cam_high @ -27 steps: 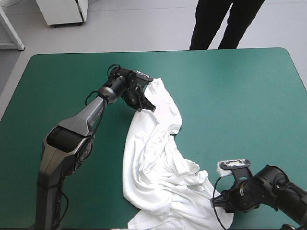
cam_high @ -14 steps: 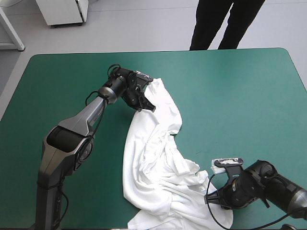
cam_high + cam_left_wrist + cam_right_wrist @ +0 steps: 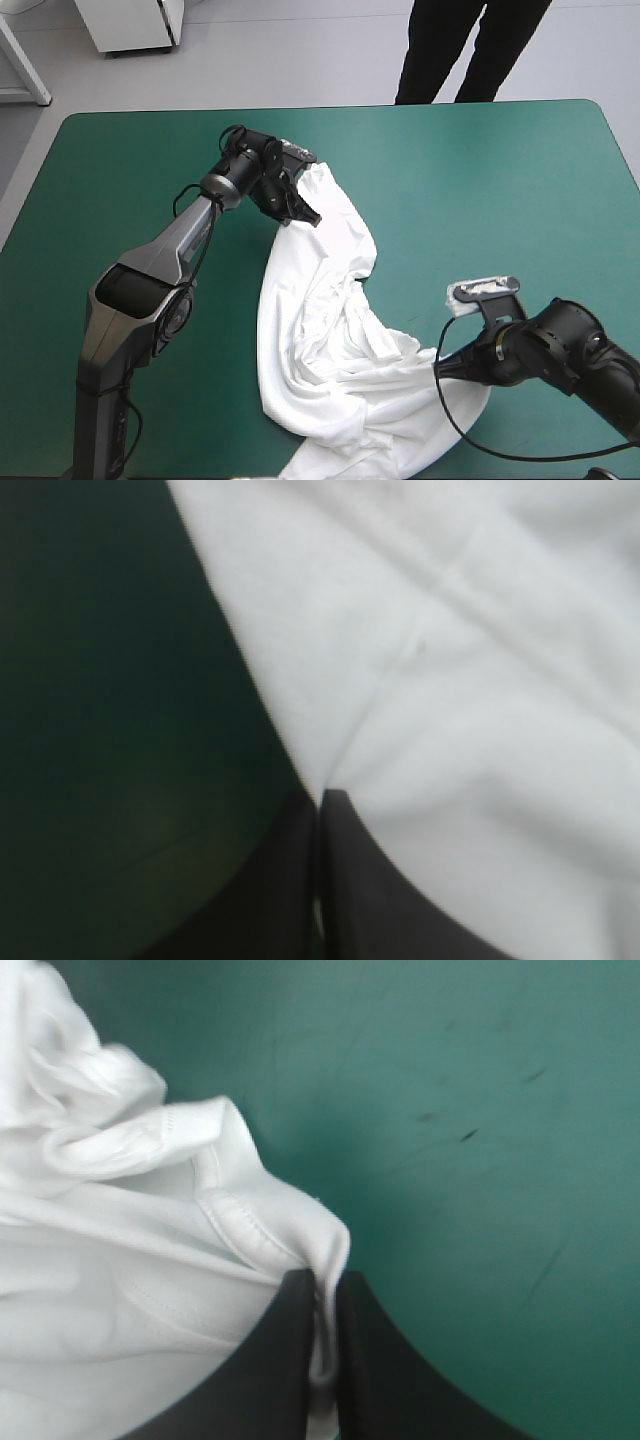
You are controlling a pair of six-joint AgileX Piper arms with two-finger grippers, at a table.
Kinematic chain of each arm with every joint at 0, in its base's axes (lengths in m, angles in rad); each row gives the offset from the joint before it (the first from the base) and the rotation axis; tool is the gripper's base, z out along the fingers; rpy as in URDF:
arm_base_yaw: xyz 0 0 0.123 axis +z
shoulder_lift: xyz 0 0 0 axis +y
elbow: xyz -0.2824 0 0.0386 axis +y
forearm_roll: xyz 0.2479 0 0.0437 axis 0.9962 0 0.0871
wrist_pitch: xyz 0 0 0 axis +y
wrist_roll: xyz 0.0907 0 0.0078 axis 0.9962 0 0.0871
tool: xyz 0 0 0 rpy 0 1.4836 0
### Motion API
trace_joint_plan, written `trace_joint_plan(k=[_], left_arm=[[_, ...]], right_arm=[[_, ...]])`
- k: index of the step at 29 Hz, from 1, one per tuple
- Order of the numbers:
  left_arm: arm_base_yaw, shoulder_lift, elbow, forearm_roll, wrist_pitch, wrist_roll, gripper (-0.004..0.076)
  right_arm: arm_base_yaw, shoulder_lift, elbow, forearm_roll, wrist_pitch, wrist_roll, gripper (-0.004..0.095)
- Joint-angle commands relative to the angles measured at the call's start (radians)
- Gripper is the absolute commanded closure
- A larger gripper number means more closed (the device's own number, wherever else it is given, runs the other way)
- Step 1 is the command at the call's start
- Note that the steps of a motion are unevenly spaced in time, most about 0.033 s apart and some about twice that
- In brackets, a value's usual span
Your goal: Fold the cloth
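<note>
The white T-shirt (image 3: 325,335) lies crumpled in a long band from the table's middle back to the front edge. My left gripper (image 3: 310,217) is shut on the T-shirt's far end; its own view shows the black fingers (image 3: 300,880) pinching the white T-shirt (image 3: 450,680) at its edge. My right gripper (image 3: 442,367) is shut on the T-shirt's near right edge. In the right wrist view a hemmed fold of the T-shirt (image 3: 150,1220) runs between the fingertips (image 3: 300,1295), slightly raised off the cover.
Bare teal-green cover (image 3: 500,200) stretches to the right and back of the T-shirt, and more of it (image 3: 100,200) to the left. The T-shirt's front end reaches the table's near edge.
My right gripper has moved back and slightly up with the T-shirt's edge, pulling the front part wider and smoother. My left gripper has shifted a little toward the far edge.
</note>
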Motion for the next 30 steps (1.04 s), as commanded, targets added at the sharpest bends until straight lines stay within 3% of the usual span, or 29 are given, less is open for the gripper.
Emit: trace_joint_plan(k=[1,8,16,23,26,30], left_arm=[[0.000,-0.129,-0.131,0.018,0.065,0.001,0.0746],[0.000,-0.261,-0.367,0.047,0.063,0.001,0.0746],[0.000,-0.441,-0.520,0.043,0.063,0.001,0.0746],[-0.003,-0.636,-0.524,0.010,0.035,0.048,0.0746],[-0.003,-0.719,-0.524,-0.056,-0.043,0.065,0.0746],[-0.003,-0.832,-0.524,-0.191,-0.171,0.080,0.0746]], right_arm=[[-0.003,-0.027,-0.155,-0.166,0.064,0.008,0.0925],[-0.003,-0.027,-0.463,-0.365,0.104,-0.042,0.0925],[-0.003,-0.024,-0.779,-0.492,0.108,-0.132,0.0925],[-0.003,0.013,-1.118,-0.495,0.094,-0.255,0.0925],[-0.003,0.051,-1.290,-0.490,0.088,-0.321,0.0925],[-0.003,0.142,-1.546,-0.399,0.094,-0.442,0.0924]])
